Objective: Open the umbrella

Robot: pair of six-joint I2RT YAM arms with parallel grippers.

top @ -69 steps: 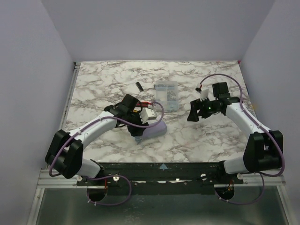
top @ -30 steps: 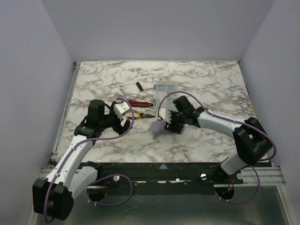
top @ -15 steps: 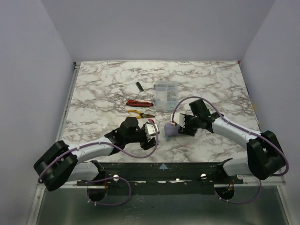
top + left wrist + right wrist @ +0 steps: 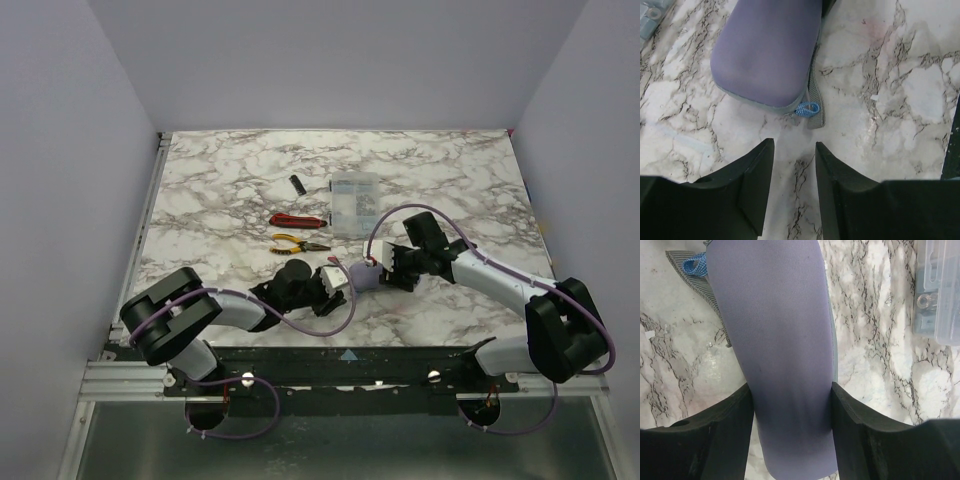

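Lavender fabric umbrella [image 4: 364,276] folded, near side of clear box [image 4: 355,203], toward the arm bases. Right gripper [image 4: 791,389] clamped across its body, both fingers pressed into the fabric. Left gripper [image 4: 793,145] about a third open, gripping nothing, tips just short of the umbrella end with blue loop [image 4: 807,108] and grey strap [image 4: 816,112]. Red utility knife [image 4: 297,220] and yellow pliers [image 4: 298,243] left of box.

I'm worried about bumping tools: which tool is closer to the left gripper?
The yellow-handled pliers: they lie on the near side of the red utility knife, so closer to the left gripper.
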